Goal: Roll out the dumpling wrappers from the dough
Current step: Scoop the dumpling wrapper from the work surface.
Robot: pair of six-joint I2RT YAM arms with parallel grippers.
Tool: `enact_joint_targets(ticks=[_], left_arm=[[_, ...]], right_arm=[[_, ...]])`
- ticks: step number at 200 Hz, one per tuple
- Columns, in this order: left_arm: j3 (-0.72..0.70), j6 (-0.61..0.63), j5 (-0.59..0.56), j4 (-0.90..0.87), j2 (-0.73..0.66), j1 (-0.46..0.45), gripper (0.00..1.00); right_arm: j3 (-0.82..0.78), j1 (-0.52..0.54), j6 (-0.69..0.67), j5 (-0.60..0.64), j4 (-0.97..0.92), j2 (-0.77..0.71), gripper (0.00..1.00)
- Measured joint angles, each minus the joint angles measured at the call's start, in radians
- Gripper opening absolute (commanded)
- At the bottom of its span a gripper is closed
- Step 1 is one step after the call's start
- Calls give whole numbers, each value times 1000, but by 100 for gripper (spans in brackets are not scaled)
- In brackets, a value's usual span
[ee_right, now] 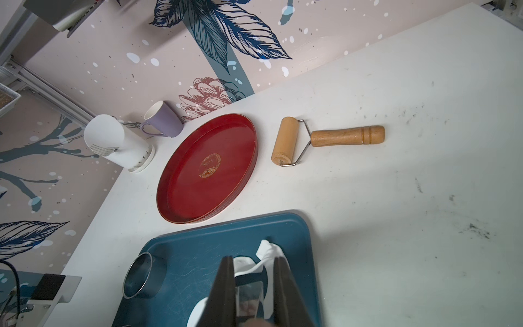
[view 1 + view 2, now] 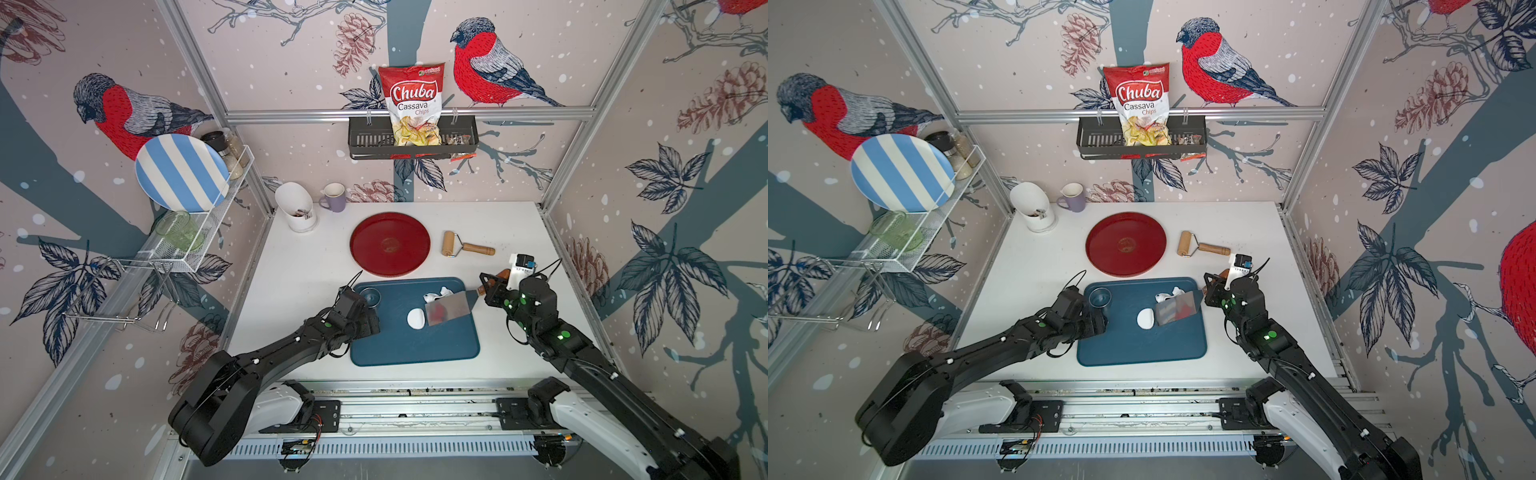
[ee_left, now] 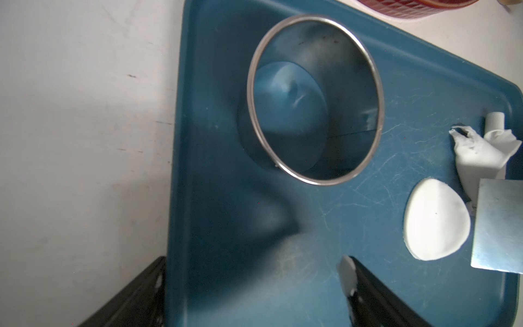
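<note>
My left claw point(image 3: 254, 262) is spread wide and holds nothing. It straddles the left edge of the blue tray point(image 2: 415, 349), and a smear of white clings to the inner face of one finger point(image 3: 373, 294). Just ahead of this claw the metal ring cutter point(image 3: 343, 68) stands upright on the tray. To the claw's right lies the dumpling wrapper point(image 3: 435, 219), a flat white disc on the tray, roughly between my two claws.

My right claw point(image 1: 253, 259) is pressed together on the wooden handle of the scraper point(image 2: 448, 307), beside the tray's far-right corner. The blade reaches from that claw toward my left one, and its leading edge meets the wrapper's rim. Whether it lies under the disc I cannot tell. Just beyond the blade the leftover dough point(image 2: 436, 296) sits crumpled and ragged on the tray, against the blade's back edge.

Farther out from both claws, off the tray, the red plate point(image 2: 390, 244) lies on the white table point(image 2: 291, 291). The wooden roller point(image 2: 467, 246) is just beside the plate, ahead of my right claw. Farthest out, by the back wall, stand the white cutlery holder point(image 2: 296, 207) and the purple mug point(image 2: 333, 198).
</note>
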Motion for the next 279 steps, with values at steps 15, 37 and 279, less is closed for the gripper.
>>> enact_joint_targets(ticks=[15, 37, 279], left_arm=[[0, 0, 0, 0, 0, 0, 95], [0, -1, 0, 0, 0, 0, 95], [3, -4, 2, 4, 5, 0, 95]], right_arm=[[-10, 0, 0, 0, 0, 6, 0], [-29, 0, 2, -1, 5, 20, 0], [-54, -7, 78, -86, 131, 46, 0]])
